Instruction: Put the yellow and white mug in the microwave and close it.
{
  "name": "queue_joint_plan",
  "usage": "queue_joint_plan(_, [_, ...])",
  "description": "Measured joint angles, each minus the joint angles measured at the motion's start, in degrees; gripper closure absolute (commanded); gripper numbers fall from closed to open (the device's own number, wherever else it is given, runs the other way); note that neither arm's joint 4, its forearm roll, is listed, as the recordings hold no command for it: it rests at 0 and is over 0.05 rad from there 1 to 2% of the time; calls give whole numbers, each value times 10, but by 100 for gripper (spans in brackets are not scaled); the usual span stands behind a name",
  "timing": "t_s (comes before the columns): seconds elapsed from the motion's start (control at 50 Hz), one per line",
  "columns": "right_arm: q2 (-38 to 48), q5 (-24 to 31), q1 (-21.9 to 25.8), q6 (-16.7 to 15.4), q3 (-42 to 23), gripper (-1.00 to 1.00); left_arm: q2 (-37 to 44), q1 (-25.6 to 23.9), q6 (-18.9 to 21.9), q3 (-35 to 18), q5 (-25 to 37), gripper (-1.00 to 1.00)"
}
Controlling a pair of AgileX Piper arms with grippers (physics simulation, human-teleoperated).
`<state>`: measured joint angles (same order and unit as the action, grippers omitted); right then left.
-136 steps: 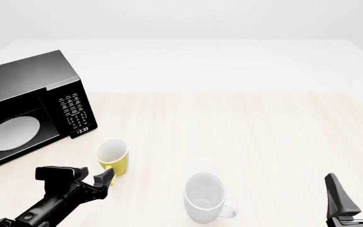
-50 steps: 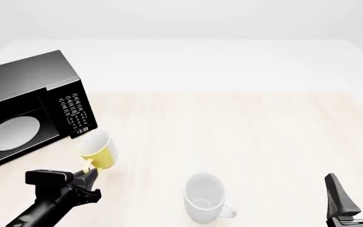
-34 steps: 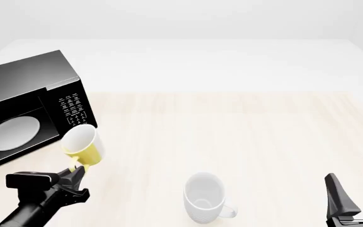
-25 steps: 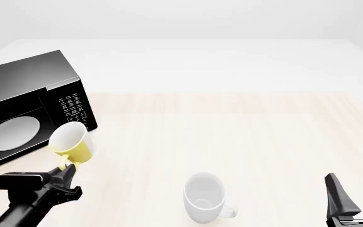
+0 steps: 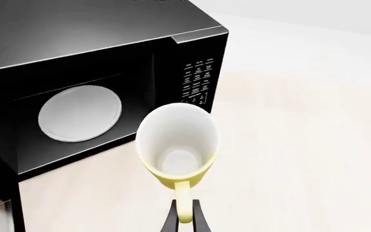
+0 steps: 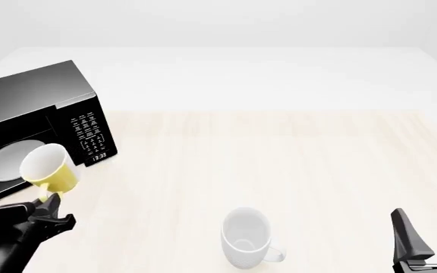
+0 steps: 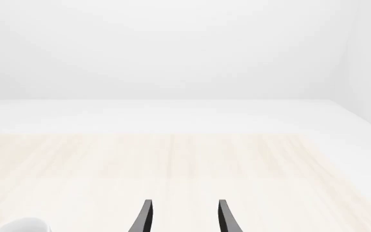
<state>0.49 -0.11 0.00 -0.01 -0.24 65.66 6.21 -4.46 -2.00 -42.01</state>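
Note:
My left gripper [image 6: 50,206] [image 5: 184,220] is shut on the yellow handle of the yellow and white mug [image 6: 48,169] [image 5: 177,145], which hangs in the air, tilted, just in front of the microwave's open cavity. The black microwave [image 6: 44,116] [image 5: 102,53] stands at the far left, with its round white plate [image 6: 2,159] [image 5: 79,113] showing inside and the keypad [image 6: 89,136] on its right panel. Its door is mostly out of view. My right gripper [image 6: 425,234] [image 7: 183,217] stands open at the near right, holding nothing.
An all-white mug [image 6: 245,236] [image 7: 19,225] stands upright near the front middle of the light wooden table [image 6: 295,159], between the two arms. A white wall lies beyond the table's far edge.
My left gripper has lifted the yellow and white mug off the table and carried it left, from beside the keypad to in front of the microwave's opening. The right arm has stayed still.

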Motion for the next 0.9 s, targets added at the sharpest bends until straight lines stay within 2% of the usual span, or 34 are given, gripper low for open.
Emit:
queue_joint_plan(0.56, [0,0,0,0,0,-100,58,117,2,-23,-42,100])
queue_joint_plan(0.9, [0,0,0,0,0,-100,119,153,8,-50,-74,100])
